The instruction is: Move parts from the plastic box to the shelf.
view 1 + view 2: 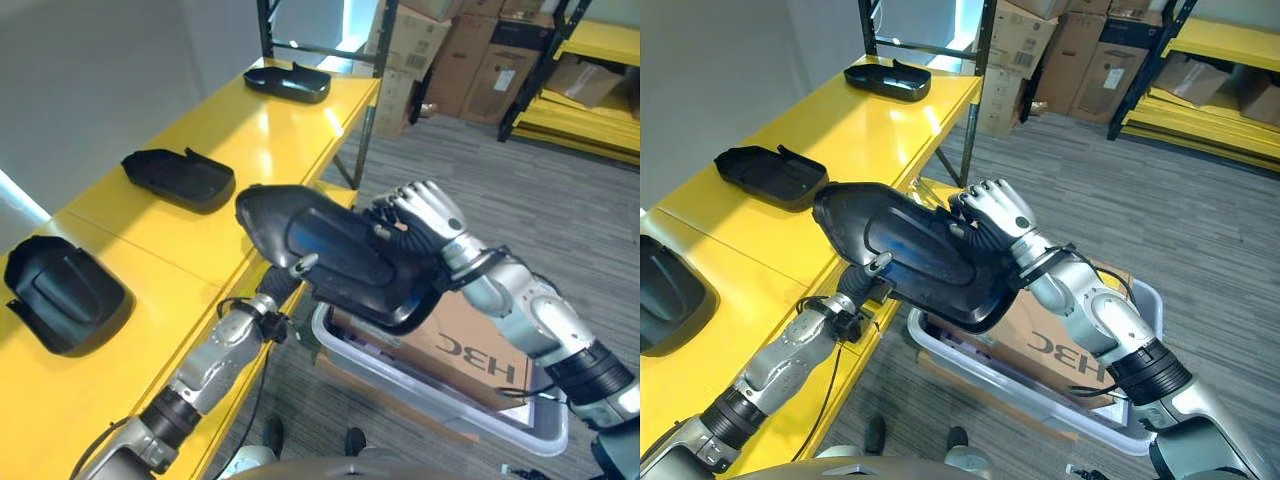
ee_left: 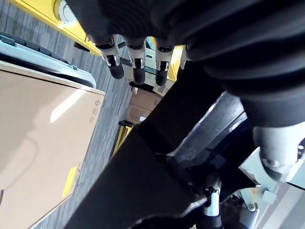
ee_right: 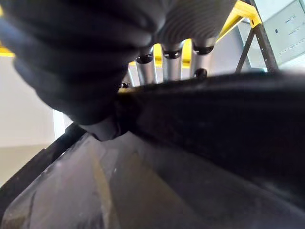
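Note:
A large black moulded part (image 1: 330,250) hangs in the air between the yellow shelf (image 1: 250,130) and the grey plastic box (image 1: 430,405). My right hand (image 1: 425,215) has its fingers curled over the part's right rim, as its wrist view shows with the fingers (image 3: 169,64) hooked on the edge. My left hand (image 1: 303,264) is under the part's near side, thumb tip on top and fingers (image 2: 138,67) beneath. Three similar black parts lie on the shelf: far (image 1: 288,82), middle (image 1: 180,178), near (image 1: 62,292).
A brown cardboard box (image 1: 470,350) lies inside the plastic box on the grey carpet. The shelf's dark upright post (image 1: 365,110) stands at its far corner. Stacked cartons (image 1: 430,50) and yellow racking (image 1: 600,60) are at the back.

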Available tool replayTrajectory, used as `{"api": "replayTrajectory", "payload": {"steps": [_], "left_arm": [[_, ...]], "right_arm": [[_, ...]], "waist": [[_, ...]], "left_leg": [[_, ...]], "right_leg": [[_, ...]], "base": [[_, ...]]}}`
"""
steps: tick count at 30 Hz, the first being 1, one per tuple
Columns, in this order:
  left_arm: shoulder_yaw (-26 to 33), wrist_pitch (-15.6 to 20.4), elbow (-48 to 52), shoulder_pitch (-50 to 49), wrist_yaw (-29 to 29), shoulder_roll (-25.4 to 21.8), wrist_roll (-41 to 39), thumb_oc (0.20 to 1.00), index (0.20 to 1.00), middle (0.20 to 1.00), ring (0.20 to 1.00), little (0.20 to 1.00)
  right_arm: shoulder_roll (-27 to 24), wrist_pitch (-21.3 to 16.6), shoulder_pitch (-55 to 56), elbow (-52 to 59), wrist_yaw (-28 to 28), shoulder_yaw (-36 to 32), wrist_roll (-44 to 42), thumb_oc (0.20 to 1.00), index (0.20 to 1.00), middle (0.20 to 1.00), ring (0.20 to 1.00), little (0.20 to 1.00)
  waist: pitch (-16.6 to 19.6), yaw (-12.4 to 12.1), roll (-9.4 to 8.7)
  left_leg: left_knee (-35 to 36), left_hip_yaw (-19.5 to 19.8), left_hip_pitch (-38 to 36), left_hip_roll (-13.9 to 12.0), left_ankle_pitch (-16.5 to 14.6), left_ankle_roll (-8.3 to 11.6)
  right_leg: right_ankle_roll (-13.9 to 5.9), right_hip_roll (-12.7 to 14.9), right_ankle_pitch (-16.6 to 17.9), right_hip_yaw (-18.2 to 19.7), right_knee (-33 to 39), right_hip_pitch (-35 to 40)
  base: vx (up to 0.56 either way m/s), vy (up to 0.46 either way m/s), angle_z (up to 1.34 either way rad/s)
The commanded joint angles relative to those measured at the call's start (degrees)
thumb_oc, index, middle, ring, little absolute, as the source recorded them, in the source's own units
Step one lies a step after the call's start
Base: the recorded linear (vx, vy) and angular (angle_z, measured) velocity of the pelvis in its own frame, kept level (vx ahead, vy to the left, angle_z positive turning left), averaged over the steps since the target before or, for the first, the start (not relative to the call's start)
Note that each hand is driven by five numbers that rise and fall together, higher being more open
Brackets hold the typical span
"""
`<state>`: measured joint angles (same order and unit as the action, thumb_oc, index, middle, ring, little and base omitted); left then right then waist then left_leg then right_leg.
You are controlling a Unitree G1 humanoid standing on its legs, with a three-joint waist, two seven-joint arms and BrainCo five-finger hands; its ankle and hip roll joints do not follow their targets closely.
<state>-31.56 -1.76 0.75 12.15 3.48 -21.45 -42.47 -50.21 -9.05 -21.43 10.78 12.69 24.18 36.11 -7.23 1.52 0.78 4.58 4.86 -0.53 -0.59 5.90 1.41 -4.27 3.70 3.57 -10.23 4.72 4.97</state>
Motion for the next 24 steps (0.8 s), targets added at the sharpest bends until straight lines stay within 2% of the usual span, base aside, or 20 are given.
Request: {"api": "replayTrajectory", "payload": {"steps": [1,2,6,10,20,21,24], "left_arm": [[-1.74,3.29,-0.94,6.46,-0.45,2.43,0.04,0.711,0.711,0.711,0.711,0.711],[-1.08,3.55,-0.84,6.36,0.06,2.31,0.96,0.2,0.2,0.2,0.2,0.2],[1.63,5.03,-0.29,5.33,2.09,3.06,1.98,0.2,0.2,0.2,0.2,0.2],[4.49,7.55,-0.65,3.58,4.17,6.38,-1.19,0.2,0.2,0.2,0.2,0.2],[9.63,13.79,-0.6,1.55,8.05,8.66,3.01,0.2,0.2,0.2,0.2,0.2],[10.23,14.37,-0.24,1.28,8.56,8.65,3.79,0.2,0.2,0.2,0.2,0.2],[11.11,15.13,0.2,0.56,9.65,7.87,7.83,0.2,0.2,0.2,0.2,0.2]], "right_arm": [[1.51,-3.2,-4.12,4.86,-0.26,3.37,-3.66,0.2,0.2,0.2,0.2,0.2],[2.11,-3.5,-4.27,5.96,-0.53,4.09,-3.3,0.2,0.2,0.2,0.2,0.2],[4.09,-4.45,-3.33,9.99,-2.54,5.34,-6.21,0.2,0.2,0.2,0.2,0.2],[8.39,-4.58,-0.57,10.28,-2.51,5.95,-10.19,0.2,0.2,0.2,0.2,0.2],[16.14,-7.07,7.63,9.89,-3.05,8.34,-19.93,0.2,0.2,0.2,0.2,0.2],[16.76,-7.5,8.83,9.98,-2.78,8.2,-21.37,1.0,1.0,1.0,1.0,1.0],[16.58,-8.13,10.29,10.16,-2.6,7.82,-23.02,1.0,1.0,1.0,1.0,1.0]], "waist": [[3.67,-0.56,-2.21],[3.68,-0.6,-2.2],[3.52,-0.76,-2.43],[3.19,-0.76,-2.82],[2.94,-0.42,-3.16],[2.89,-0.38,-3.18],[2.96,-0.35,-3.19]], "left_leg": [[-0.44,0.4,0.01,-3.99,-3.88,2.13],[-0.42,0.37,-0.02,-3.98,-3.91,2.16],[-0.47,0.44,-0.06,-3.94,-3.92,2.17],[-0.55,0.46,0.02,-3.87,-3.94,2.15],[-0.6,0.0,-0.35,-3.84,-3.99,2.12],[-0.61,-0.04,-0.35,-3.85,-3.98,2.11],[-0.62,-0.23,-0.49,-3.86,-4.03,2.11]], "right_leg": [[-2.41,2.67,-5.57,1.56,-1.4,0.73],[-2.42,2.69,-5.61,1.49,-1.4,0.8],[-2.36,2.7,-5.65,1.5,-1.37,0.9],[-2.28,2.75,-5.77,1.64,-1.6,0.73],[-2.17,2.81,-6.11,2.25,-1.95,0.82],[-2.17,2.81,-6.15,2.29,-1.96,0.8],[-2.19,2.86,-6.17,2.26,-2.01,0.87]], "base": [[0.0,0.0,0.0],[0.0,0.0,0.0],[0.0,0.0,0.0],[0.0,0.0,0.0],[0.0,0.0,0.0],[0.0,0.0,0.0],[0.0,0.0,0.0]]}}
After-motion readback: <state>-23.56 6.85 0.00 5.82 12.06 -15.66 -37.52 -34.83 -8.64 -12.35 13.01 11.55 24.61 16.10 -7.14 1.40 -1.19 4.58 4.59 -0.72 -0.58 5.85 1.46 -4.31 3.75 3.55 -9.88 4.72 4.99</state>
